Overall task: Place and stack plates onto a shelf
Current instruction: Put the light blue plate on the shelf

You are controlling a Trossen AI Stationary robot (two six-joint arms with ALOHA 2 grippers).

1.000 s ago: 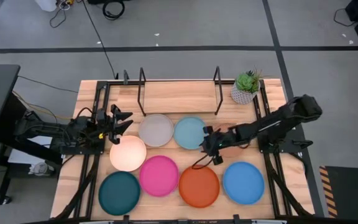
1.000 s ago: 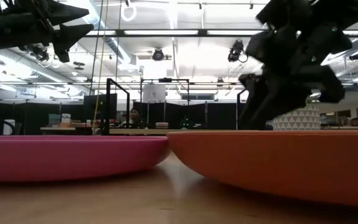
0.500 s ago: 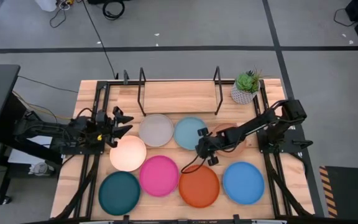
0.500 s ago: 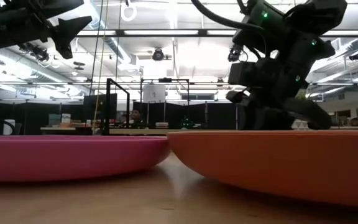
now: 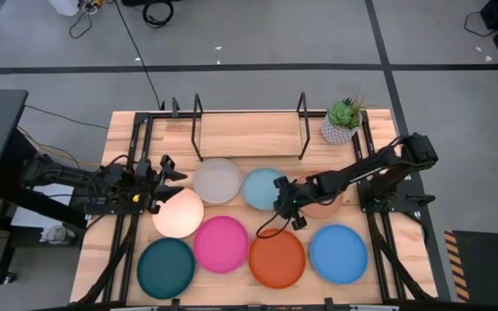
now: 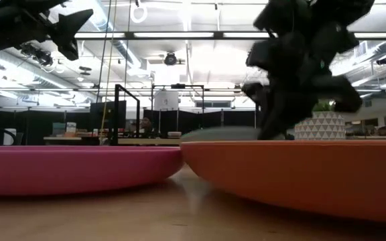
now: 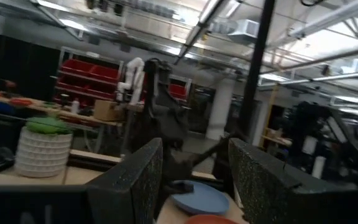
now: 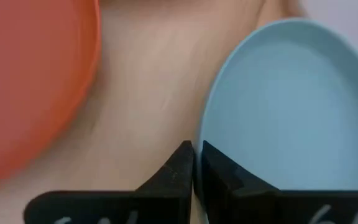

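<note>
1. Between the light blue plate [image 5: 264, 187] and the orange plate [image 5: 277, 258], the right gripper [image 5: 287, 206] is low, fingers nearly closed at the light blue plate's near-right rim, seemingly pinching it.
2. Farther back, the shelf [image 5: 249, 134] lies behind this plate, so the lift goes far.
3. Left gripper [image 5: 168, 170] waits open by the cream-peach plate [image 5: 178, 212].

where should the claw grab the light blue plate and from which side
Probably by its thin raised rim on the edge facing the orange plate. The light blue plate lies flat and shallow, so only the rim offers a pinch. The right claw is already at that edge, with bare wood beside it.
</note>
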